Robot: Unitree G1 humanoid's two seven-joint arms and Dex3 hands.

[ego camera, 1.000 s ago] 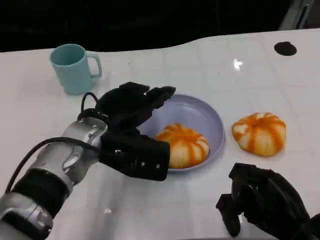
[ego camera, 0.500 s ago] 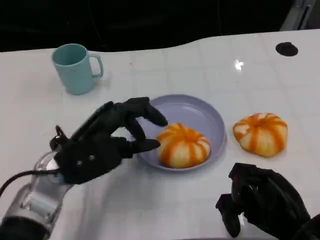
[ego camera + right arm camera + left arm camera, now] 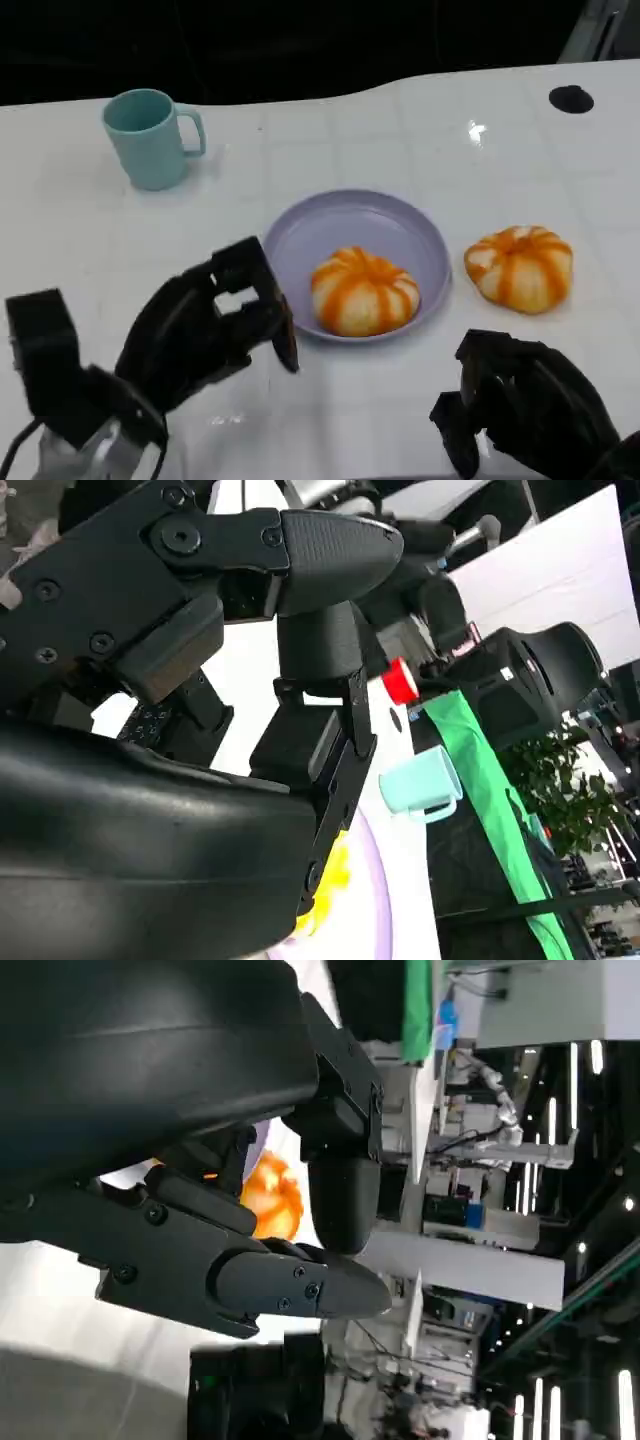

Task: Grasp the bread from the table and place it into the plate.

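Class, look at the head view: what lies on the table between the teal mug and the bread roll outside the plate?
The lilac plate, holding a second bread roll, lies between the teal mug and the outside roll.

left hand (image 3: 205, 335): black, blocky fingers, visible screws | right hand (image 3: 525, 410): black, rounded shell | left forearm: silver

No text, label, brand, number or sign could be read in any of the views; the distant background seen from the wrist cameras was too blurred and small to make out any lettering.
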